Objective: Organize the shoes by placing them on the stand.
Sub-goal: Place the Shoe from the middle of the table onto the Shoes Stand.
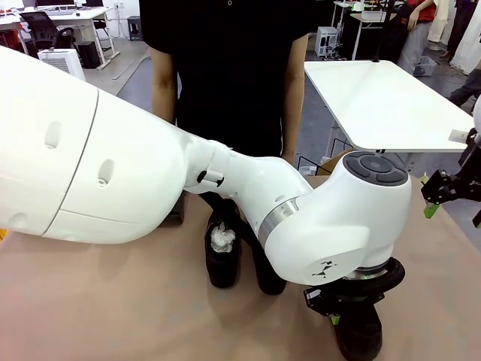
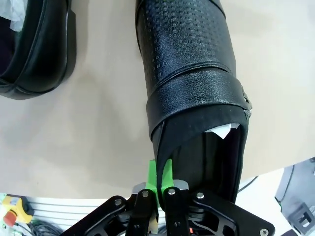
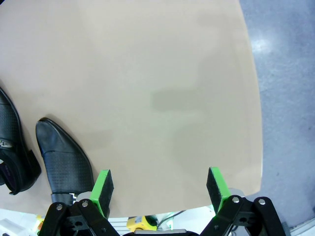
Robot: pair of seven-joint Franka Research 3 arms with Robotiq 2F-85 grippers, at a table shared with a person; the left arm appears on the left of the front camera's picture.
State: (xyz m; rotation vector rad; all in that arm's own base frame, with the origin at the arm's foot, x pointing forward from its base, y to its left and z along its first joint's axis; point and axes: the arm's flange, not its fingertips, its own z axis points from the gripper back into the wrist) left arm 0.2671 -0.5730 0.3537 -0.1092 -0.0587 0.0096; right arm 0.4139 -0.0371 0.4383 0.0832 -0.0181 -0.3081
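Left gripper (image 2: 160,179) jaws clamped on the collar of 1 shoe (image 2: 192,73), on the tan counter (image 2: 98,147) near its edge. 2nd shoe (image 2: 39,49) nearby. Right gripper (image 3: 160,189) jaws wide, empty.

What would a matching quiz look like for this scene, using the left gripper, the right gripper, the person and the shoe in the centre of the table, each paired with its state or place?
Column one:
1. left gripper
2. right gripper
3. person
4. centre shoe

Column two:
A. standing at the far side of the table
B. jaws open over bare tan tabletop
C. resting on the tabletop, free of both grippers
D. jaws shut on the collar of a textured black shoe

Pairs: 1-D, 2-B, 3-A, 4-C
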